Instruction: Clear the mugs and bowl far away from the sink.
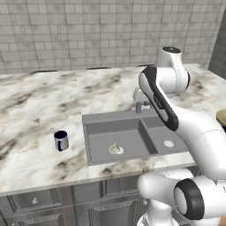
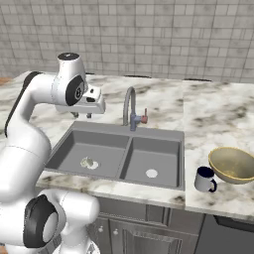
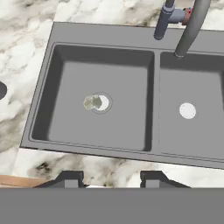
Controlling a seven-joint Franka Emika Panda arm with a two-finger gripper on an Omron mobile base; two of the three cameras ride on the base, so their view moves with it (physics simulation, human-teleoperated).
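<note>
Hand (image 2: pixel 81 115) spread apart, gripping nothing, above front part of sink's left basin. One mug (image 1: pixel 61 140) left of sink; another mug (image 2: pixel 204 179) and bowl (image 2: pixel 232 164) right of sink, on tabletop (image 1: pixel 39 106).

Both base views look forward and down from behind the arm, left and right, sharing the sink (image 1: pixel 128 140) and marble counter (image 1: pixel 39 106), while the hand view looks steeply down, closer, onto the same two basins and tap (image 3: pixel 190 26).
</note>
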